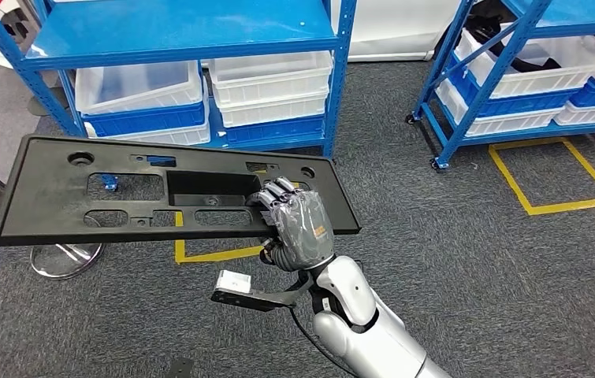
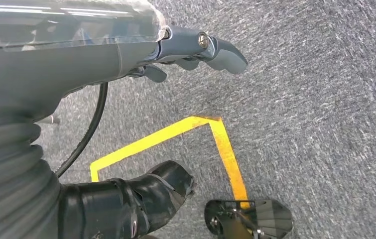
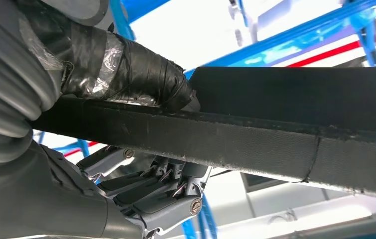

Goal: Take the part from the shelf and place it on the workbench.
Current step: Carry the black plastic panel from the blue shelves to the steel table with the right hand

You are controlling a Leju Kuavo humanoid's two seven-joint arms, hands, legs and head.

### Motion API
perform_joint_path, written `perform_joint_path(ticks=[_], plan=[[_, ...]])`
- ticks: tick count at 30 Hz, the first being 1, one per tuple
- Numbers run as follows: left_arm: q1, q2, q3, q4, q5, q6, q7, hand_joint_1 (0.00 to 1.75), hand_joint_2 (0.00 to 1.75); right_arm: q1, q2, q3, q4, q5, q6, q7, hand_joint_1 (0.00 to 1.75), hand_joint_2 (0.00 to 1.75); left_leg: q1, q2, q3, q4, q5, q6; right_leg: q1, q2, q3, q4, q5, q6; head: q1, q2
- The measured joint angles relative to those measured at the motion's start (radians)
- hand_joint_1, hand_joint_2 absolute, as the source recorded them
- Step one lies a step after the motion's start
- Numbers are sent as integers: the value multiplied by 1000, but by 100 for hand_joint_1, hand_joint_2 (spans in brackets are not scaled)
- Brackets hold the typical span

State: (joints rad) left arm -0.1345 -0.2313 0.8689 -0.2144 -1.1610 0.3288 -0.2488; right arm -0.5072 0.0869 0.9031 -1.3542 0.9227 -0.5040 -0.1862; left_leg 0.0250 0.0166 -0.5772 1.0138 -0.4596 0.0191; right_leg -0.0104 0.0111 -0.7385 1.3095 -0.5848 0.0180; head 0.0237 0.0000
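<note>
The part is a long flat black plastic panel [image 1: 120, 189] with several cut-outs, held level above the grey carpet in the head view. My right hand [image 1: 298, 224] grips its near edge toward the right end, fingers curled over the top face. In the right wrist view the tape-wrapped thumb [image 3: 136, 74] presses one face of the panel [image 3: 255, 144] and the fingers [image 3: 161, 194] clamp the other. My left hand [image 2: 126, 50] hangs over the floor with nothing in it, fingers loosely apart.
A blue shelf [image 1: 191, 35] holding white and blue bins [image 1: 270, 87] stands straight ahead, just beyond the panel. A second blue shelf [image 1: 467, 102] stands at the right. Yellow floor tape [image 1: 554, 177] marks the carpet. A round metal post base [image 1: 65, 260] sits at the left.
</note>
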Motion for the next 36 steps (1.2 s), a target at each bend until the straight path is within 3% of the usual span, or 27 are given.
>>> perform_joint_path(ticks=[1,2,3,5,7,10,12,14,16,17,20,22,24,26,29,31,32,34,36], plan=[[0,0,0,0,1,0,0,0,175,5,-1,-1,0,0,-4,-1,175,175,0,6,-2,2,0,0,-2,-2,5,0,9,1,0,0],[0,0,0,0,1,0,1,0,175,9,-1,-2,0,-1,-8,-2,175,175,0,11,-3,4,0,-1,-3,-5,30,-39,34,1,0,0],[0,0,0,0,2,0,1,0,175,12,-1,-4,-1,-2,-12,-3,175,175,0,16,-3,6,-1,-2,-3,-15,69,-107,66,-1,0,0],[0,0,0,0,2,0,1,0,175,14,-1,-7,-4,-4,-22,-6,175,175,-4,24,-5,10,-3,-11,3,-41,133,-229,102,-9,0,0],[0,0,0,0,2,1,2,0,175,18,-2,-11,-8,-7,-33,-10,175,175,-9,32,-7,11,-2,-22,10,-49,145,-266,103,-17,-1,0],[-1,1,0,0,2,2,3,0,175,32,-2,-21,-12,-12,-49,-18,175,175,-6,36,-10,17,-11,-38,7,-32,142,-272,113,-34,-1,0],[0,1,0,0,5,2,4,0,175,42,-2,-28,-15,-19,-67,-24,175,175,-3,16,-40,89,-63,-44,4,-24,142,-278,119,-47,-1,0],[3,1,0,0,7,3,4,0,175,55,-3,-36,-18,-24,-88,-31,175,175,-3,-1,-94,219,-128,-46,7,-13,138,-278,122,-53,-1,0],[6,2,0,0,9,3,4,0,175,73,-5,-46,-19,-28,-99,-38,175,175,-3,-6,-122,289,-141,-46,10,0,137,-277,123,-54,-1,0],[7,2,0,0,11,3,3,0,175,83,-7,-51,-21,-30,-103,-41,175,175,-3,-7,-111,269,-120,-43,11,8,138,-276,123,-54,-1,0],[8,3,1,0,18,5,0,0,175,110,-9,-74,-33,-41,-127,-55,175,175,-4,-33,-19,80,-31,-28,14,29,135,-269,123,-52,-1,0],[8,4,1,0,21,6,-4,0,175,127,-11,-94,-45,-47,-150,-64,175,175,-6,-50,9,19,-22,-22,14,39,128,-267,127,-44,-1,0],[8,5,2,0,25,7,-6,0,175,148,-16,-115,-59,-52,-164,-74,175,175,-6,-44,13,6,-20,-18,13,47,124,-271,132,-32,-1,0],[9,5,3,0,29,10,-8,0,175,175,-22,-139,-76,-56,-173,-90,175,175,-1,-33,18,-9,-10,-8,14,37,114,-251,113,-21,1,0],[13,4,6,0,36,14,-13,0,175,216,-26,-179,-107,-60,-181,-128,175,175,1,-13,19,-17,-4,1,7,6,42,-90,23,-7,6,0],[17,4,11,0,41,15,-17,0,175,257,-28,-210,-129,-65,-184,-161,175,175,0,0,19,-16,-5,0,1,-1,5,-8,1,1,6,0],[18,4,14,0,43,16,-20,0,175,279,-28,-228,-141,-68,-185,-176,175,175,1,5,19,-15,-6,-1,-3,-3,13,-19,17,3,6,0],[19,4,19,0,49,17,-25,0,175,316,-29,-266,-165,-73,-185,-199,175,175,2,14,19,-9,-11,-7,-7,-22,76,-142,77,6,6,0],[21,4,23,0,56,19,-28,0,175,344,-28,-302,-191,-75,-185,-221,175,175,-2,20,18,1,-18,-19,-4,-45,130,-248,108,-1,6,0]])
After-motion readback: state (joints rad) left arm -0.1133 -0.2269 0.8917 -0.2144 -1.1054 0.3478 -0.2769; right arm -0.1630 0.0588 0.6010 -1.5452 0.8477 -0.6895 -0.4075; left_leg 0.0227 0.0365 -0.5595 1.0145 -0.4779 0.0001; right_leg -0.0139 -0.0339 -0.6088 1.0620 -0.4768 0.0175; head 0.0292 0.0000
